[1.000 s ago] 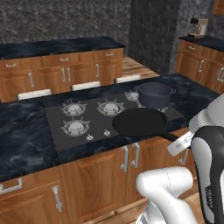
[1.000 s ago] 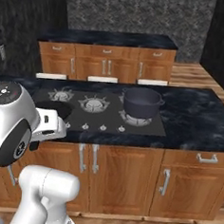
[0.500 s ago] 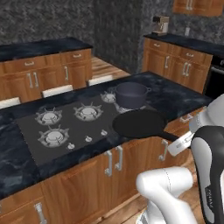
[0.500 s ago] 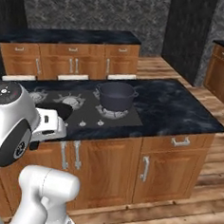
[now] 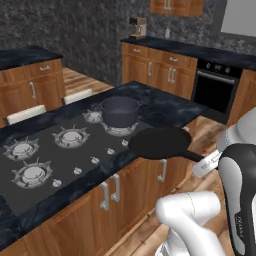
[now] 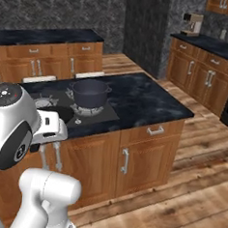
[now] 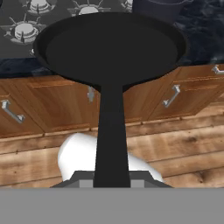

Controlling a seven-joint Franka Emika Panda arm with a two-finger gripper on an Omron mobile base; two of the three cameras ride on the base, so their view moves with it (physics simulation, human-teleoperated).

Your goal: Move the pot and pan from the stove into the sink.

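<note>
I am holding the flat matte-black frying pan (image 7: 111,52) by its long handle, my gripper (image 7: 112,177) clamped tight on the handle's end, keeping it level off the near counter edge. The deep blue-grey pot (image 5: 119,110) is sitting on the black glass stove (image 5: 60,165), on a far right burner.

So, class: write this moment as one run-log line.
gripper: shut on pan handle | pan: lifted, off stove at counter edge | pot: on burner
</note>
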